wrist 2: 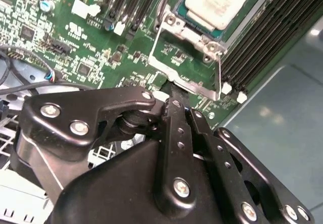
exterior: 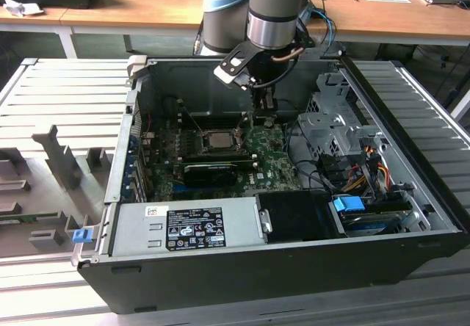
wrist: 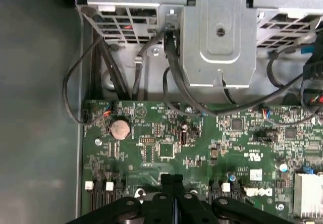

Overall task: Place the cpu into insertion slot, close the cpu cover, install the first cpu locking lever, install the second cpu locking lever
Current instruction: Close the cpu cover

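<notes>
Cpu [wrist 2: 217,1] sat silvery side up in the insertion slot [wrist 2: 228,30], uncovered. The cpu cover [wrist 2: 189,34] lay hinged open beside the slot, with green board visible through its square window. The gripper [wrist 2: 174,95] was clenched, fingers pressed together, and its tips were near the cover's far edge; whether they touched or pinched that edge I could not tell. In the exterior view the gripper [exterior: 263,113] hung at two o'clock from the cpu [exterior: 218,139], with a long black card [exterior: 209,170] at six o'clock and a silver drive cage [exterior: 330,124] at three o'clock. Below the clenched gripper [wrist: 171,179] in the first wrist view spread the motherboard [wrist: 166,148] with its coin battery [wrist: 120,128].
</notes>
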Robot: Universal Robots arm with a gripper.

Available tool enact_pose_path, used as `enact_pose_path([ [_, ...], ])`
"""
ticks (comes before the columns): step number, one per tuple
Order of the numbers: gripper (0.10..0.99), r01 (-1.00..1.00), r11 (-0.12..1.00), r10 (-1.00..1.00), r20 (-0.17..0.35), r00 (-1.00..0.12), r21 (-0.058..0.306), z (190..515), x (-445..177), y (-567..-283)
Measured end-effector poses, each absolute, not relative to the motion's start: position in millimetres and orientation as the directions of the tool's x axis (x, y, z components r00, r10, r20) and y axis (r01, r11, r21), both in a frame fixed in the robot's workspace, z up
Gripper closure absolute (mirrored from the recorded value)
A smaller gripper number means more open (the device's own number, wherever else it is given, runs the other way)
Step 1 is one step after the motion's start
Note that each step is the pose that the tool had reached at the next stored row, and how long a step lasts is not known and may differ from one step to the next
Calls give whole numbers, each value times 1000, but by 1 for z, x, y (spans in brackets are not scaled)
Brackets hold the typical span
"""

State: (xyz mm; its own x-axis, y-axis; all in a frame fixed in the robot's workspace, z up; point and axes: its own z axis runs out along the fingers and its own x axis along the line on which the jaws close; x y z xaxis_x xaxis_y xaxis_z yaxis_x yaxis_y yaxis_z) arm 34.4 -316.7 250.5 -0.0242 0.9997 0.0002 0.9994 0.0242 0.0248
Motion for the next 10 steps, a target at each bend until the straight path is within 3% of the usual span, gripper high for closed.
enact_pose_path([
  [10, 980, 999, 24, 1000, 0, -24, 25, 250, 12, -317],
])
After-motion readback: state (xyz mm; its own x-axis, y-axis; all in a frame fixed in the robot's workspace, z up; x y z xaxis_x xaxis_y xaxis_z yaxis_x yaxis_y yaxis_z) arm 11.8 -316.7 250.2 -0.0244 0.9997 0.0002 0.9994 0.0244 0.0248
